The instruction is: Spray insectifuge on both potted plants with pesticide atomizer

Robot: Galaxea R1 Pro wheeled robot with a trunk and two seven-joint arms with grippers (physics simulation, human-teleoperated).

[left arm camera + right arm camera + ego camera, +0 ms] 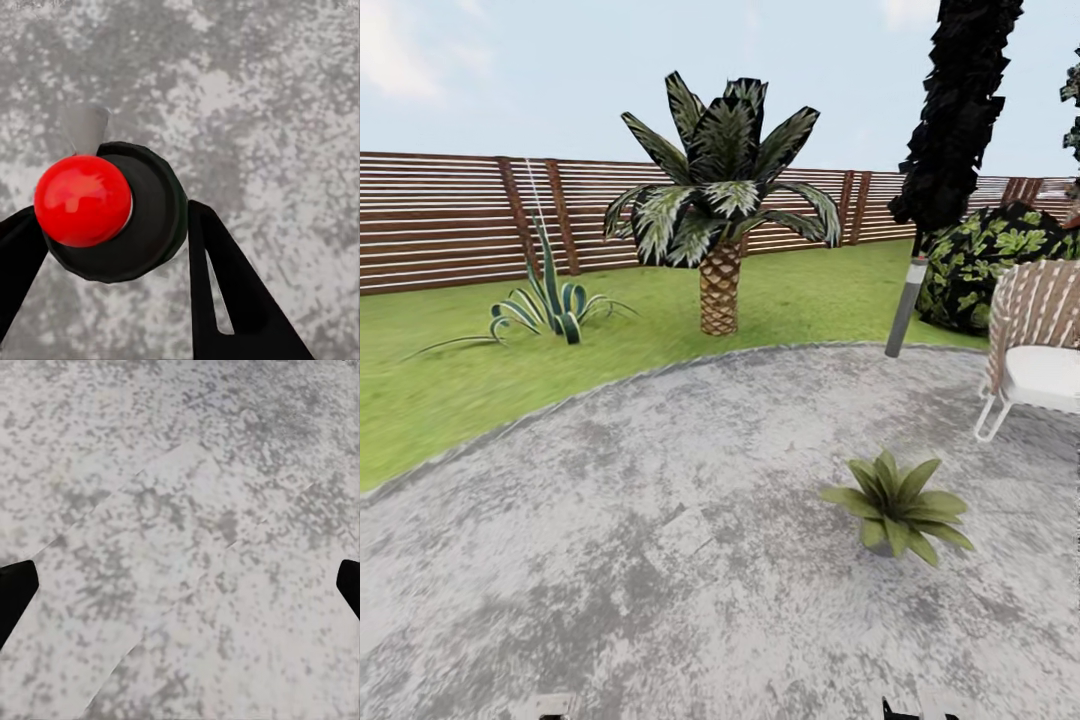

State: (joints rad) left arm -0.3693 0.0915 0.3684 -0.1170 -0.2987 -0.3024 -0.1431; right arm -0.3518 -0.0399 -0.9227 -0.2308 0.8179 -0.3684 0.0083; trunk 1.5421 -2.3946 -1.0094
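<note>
In the left wrist view the pesticide atomizer (127, 217) appears from above: a dark round body, a glossy red ball and a pale nozzle. My left gripper (112, 251) is shut on it, one black finger (225, 292) on each side, over grey paving. One potted plant (897, 510), a low green rosette in a small grey pot, stands on the patio (660, 520) ahead and to the right. The second potted plant is out of view. My right gripper (180, 589) is open over bare paving, holding nothing.
A palm tree (720, 230) and a spiky striped plant (550, 300) grow on the lawn (440, 380) beyond the patio edge. A wicker chair (1035, 345), a lamp post (906, 305), a dark tall tree (960, 100) and a broad-leaved bush (985, 260) stand at the right. A brown slatted fence (440, 220) closes the back.
</note>
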